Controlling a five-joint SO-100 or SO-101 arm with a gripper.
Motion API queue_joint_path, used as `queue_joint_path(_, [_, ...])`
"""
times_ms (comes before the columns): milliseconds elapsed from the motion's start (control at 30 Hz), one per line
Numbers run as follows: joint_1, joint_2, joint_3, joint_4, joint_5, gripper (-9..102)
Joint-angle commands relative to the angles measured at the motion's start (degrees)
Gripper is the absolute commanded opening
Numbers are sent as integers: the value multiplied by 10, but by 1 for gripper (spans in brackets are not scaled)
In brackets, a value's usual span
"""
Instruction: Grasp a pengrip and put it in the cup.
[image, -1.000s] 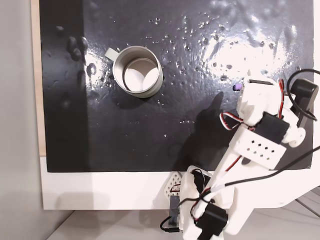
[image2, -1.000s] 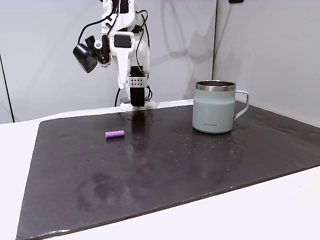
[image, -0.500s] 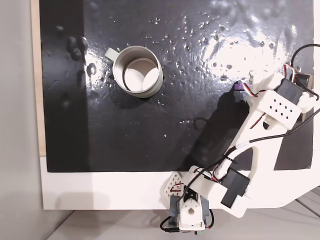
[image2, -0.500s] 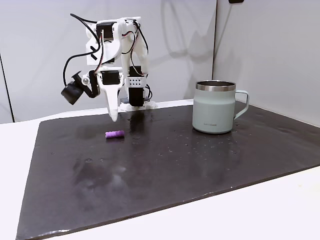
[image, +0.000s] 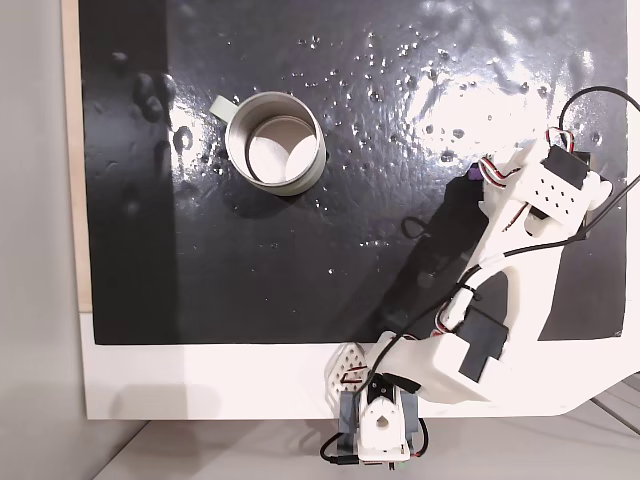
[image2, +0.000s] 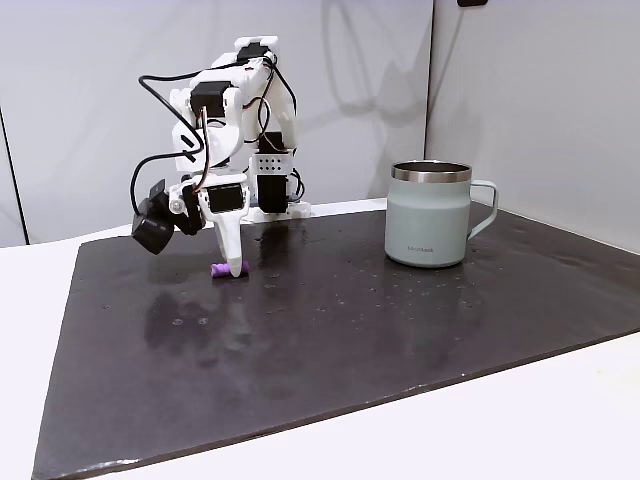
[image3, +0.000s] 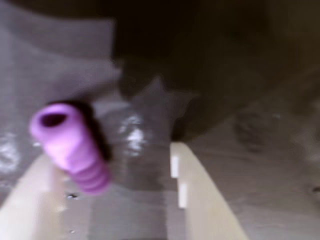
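While spread around the pengrip (image3: 70, 147), fingers (image3: 200, 200) apart from cup (image2: 430, 215).

arm: white, folded forward and down from its base | wrist: pitched steeply downward | pincer (image2: 232, 268): tips at the worktop (image2: 400, 330) surface | jaws: parted, a gap between the two pale fingers (image3: 200, 200) in the wrist view
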Motion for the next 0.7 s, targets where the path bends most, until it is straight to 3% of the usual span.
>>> queue_joint_path(0, [9,-7,-33,-13,-9,10])
queue_joint_path(100, [13,-18,-33,-18,-11,1])
queue_joint_path(300, [18,-3,-40,-8,-6,0])
queue_joint_path(667, [-22,185,-163,157,54,0])
